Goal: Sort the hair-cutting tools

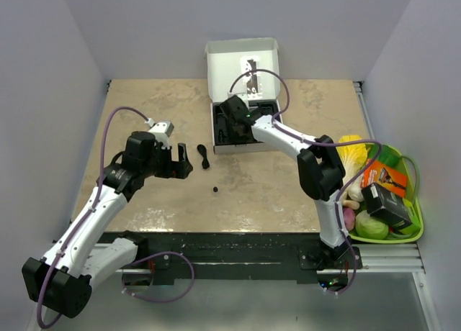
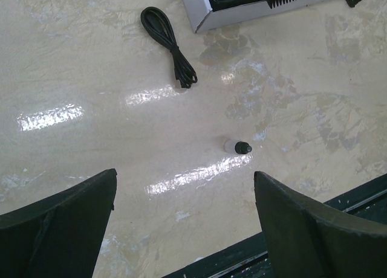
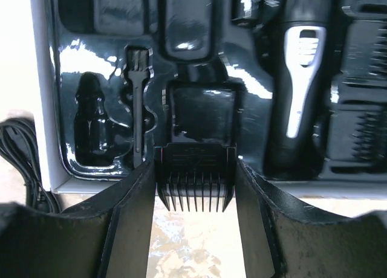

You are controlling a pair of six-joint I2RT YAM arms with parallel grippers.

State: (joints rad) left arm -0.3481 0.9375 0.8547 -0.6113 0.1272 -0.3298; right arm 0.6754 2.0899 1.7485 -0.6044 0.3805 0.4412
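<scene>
My right gripper (image 3: 195,166) is shut on a black comb guard (image 3: 195,190), its teeth pointing toward the camera, held just over the near edge of the open box's black tray (image 3: 199,118). The black-and-silver clipper (image 3: 300,78) lies in a tray slot to the right, and a thin brush (image 3: 138,103) lies in one to the left. In the top view that gripper (image 1: 234,122) hovers over the box (image 1: 243,61). A coiled black cord (image 2: 169,45) and a small clear bottle with a black cap lie on the table. My left gripper (image 2: 184,175) hangs open above bare table, short of the bottle.
A green basket (image 1: 414,223) of toy vegetables with a dark carton (image 1: 387,205) on top stands at the right edge. The box's white wall (image 2: 242,12) lies beyond the cord. Grey walls enclose the table on three sides.
</scene>
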